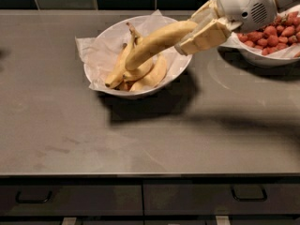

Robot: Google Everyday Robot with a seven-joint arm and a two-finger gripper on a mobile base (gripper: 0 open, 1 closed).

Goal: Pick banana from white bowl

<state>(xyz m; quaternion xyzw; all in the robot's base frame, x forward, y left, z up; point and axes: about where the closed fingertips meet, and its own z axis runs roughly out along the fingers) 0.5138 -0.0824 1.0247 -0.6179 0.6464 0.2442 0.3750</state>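
Note:
The white bowl (pixel 105 41), lined with crinkled white paper, stands on the grey counter at the back left of centre. Several shorter yellow bananas (pixel 140 76) lie in it. My gripper (pixel 199 29) comes in from the upper right and is shut on one end of the long pale-yellow banana (pixel 157 42). The banana is lifted above the bowl and slopes down to the left, its free end over the other bananas. The held end is hidden between the fingers.
A second white paper-lined bowl with red strawberries (pixel 269 34) stands at the back right, partly behind my arm. The grey counter (pixel 140 135) stretches to the front edge, with dark drawers (pixel 187 198) below. A dark tiled wall runs along the back.

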